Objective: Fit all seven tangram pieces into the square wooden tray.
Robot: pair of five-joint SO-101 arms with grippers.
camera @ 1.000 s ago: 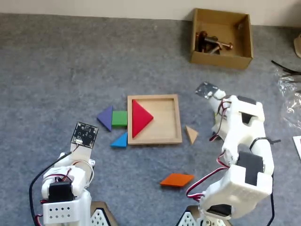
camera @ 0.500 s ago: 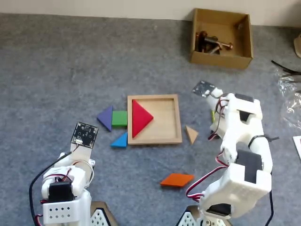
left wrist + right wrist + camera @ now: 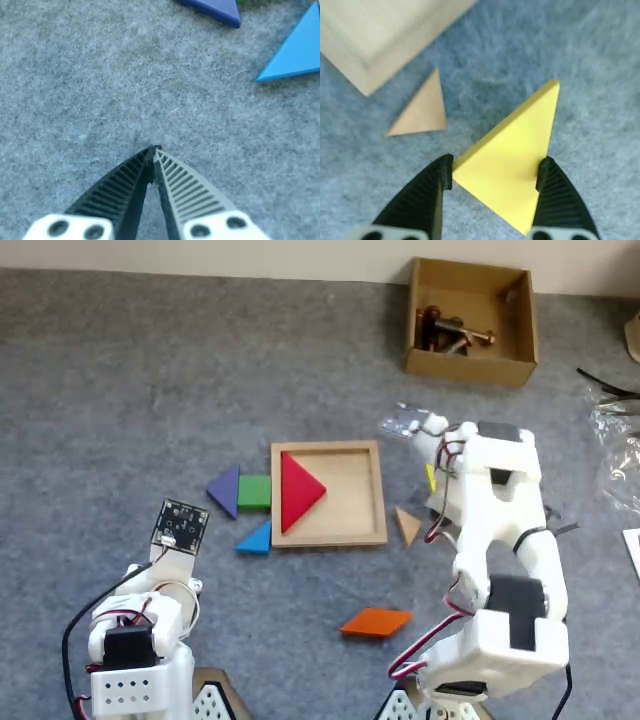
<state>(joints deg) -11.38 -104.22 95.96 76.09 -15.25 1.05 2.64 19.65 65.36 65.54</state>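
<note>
The square wooden tray (image 3: 345,533) lies mid-table with a large red triangle (image 3: 298,490) in its left half. To its left lie a purple triangle (image 3: 224,490), a green square (image 3: 254,492) and a blue triangle (image 3: 256,538). A small tan triangle (image 3: 407,525) lies just right of the tray, an orange parallelogram (image 3: 376,621) nearer the front. My right gripper (image 3: 492,172) is shut on a yellow triangle (image 3: 512,160), held above the carpet beside the tan triangle (image 3: 420,112) and the tray corner (image 3: 385,35). My left gripper (image 3: 154,150) is shut and holds nothing, over bare carpet short of the blue triangle (image 3: 295,52).
A cardboard box (image 3: 470,365) with small metal parts stands at the back right. Plastic bags and cables (image 3: 615,430) lie at the right edge. Grey carpet covers the table, with free room behind the tray and at the left.
My right arm has swung left toward the tray's right edge, carrying the yellow triangle. The left arm and the loose pieces have stayed put.
</note>
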